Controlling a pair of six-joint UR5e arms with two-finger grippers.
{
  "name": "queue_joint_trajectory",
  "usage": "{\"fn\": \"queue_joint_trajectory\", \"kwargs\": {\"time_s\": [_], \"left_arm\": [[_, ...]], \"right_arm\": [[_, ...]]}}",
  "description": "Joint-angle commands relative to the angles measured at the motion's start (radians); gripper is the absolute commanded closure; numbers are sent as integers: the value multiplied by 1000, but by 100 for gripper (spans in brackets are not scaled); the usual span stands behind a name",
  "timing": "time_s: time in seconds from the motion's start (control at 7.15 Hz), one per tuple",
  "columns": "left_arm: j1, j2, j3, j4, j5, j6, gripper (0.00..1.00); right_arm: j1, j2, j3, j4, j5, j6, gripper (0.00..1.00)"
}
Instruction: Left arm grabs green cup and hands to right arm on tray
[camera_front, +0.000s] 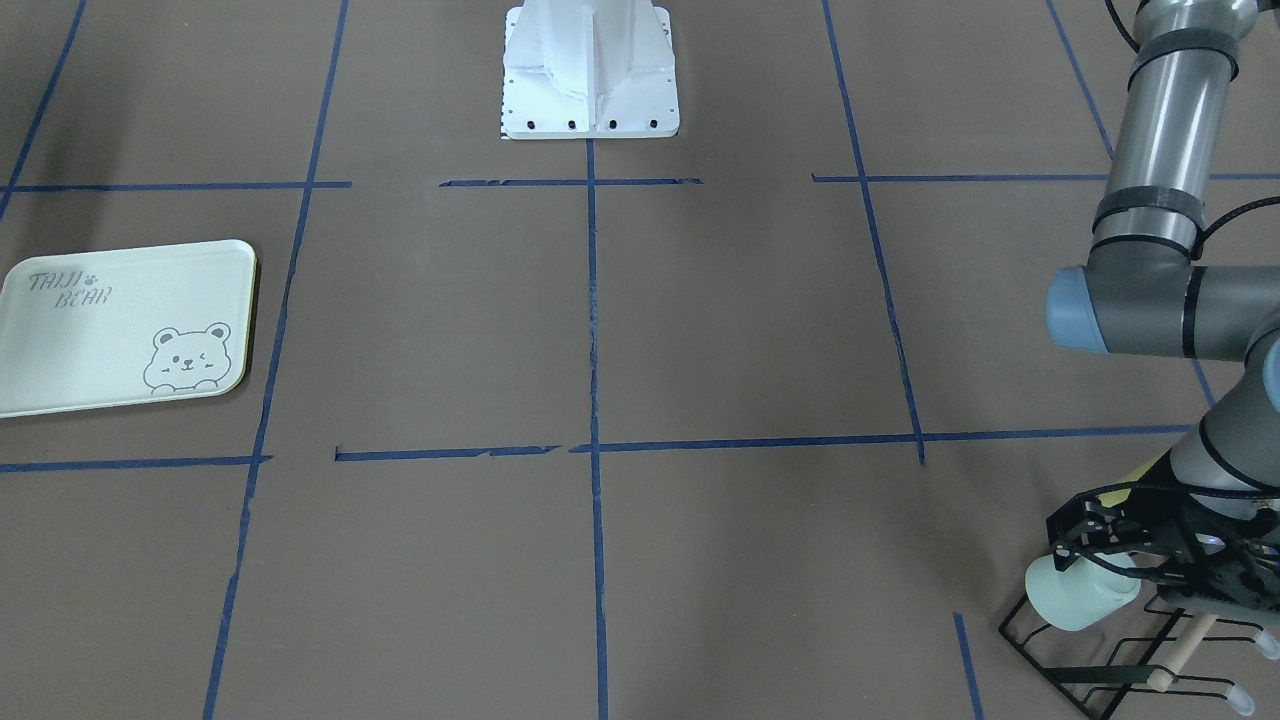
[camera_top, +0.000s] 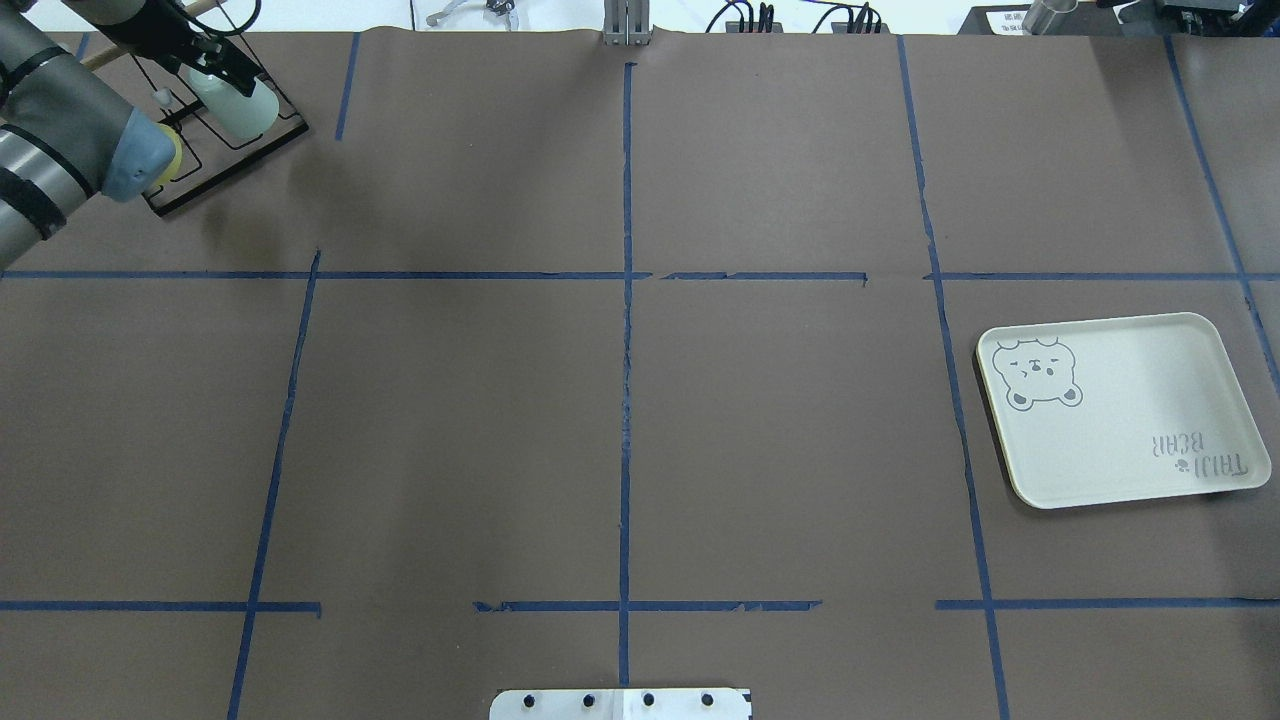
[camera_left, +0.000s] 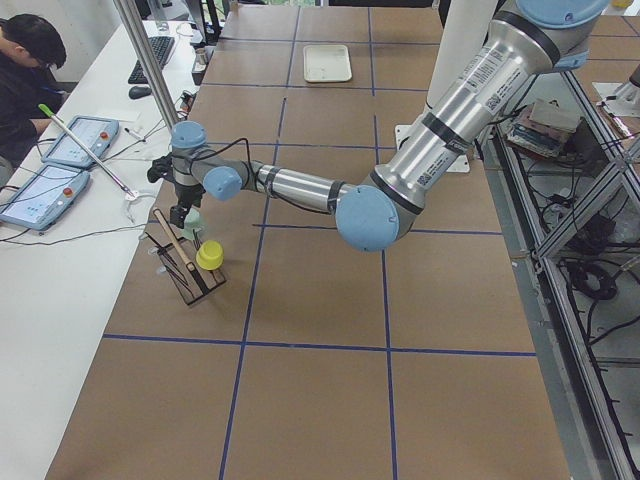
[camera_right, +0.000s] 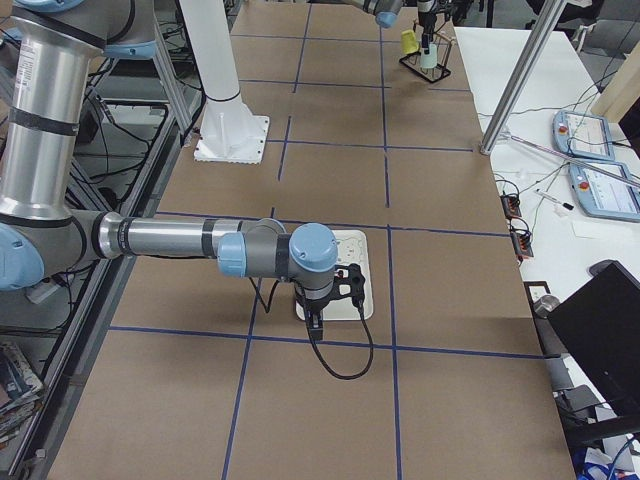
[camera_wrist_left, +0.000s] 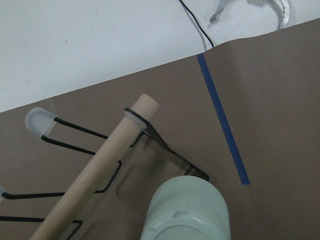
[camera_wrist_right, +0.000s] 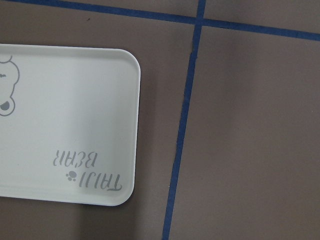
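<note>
The green cup sits tilted on a black wire rack at the table's far left corner. It also shows in the overhead view and at the bottom of the left wrist view. My left gripper is right at the cup, with its fingers over the cup's upper part. I cannot tell whether they press on it. The tray lies flat and bare on the right side. My right gripper hovers beside the tray, past its outer end. It shows only in the exterior right view, and is open.
A yellow cup sits on the same rack, beside the green one. A wooden dowel runs across the rack. The white robot base stands at the middle of one table edge. An operator sits at the side bench.
</note>
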Motion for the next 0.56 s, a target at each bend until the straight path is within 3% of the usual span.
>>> {"fn": "queue_joint_trajectory", "kwargs": {"time_s": [0.0,0.42], "left_arm": [[11,-7,41,-37,0,-2,0],[10,-9,38,-32,0,-9,44]], "right_arm": [[0,0,-1,0,0,0,0],[0,0,0,0,0,0,0]]}}
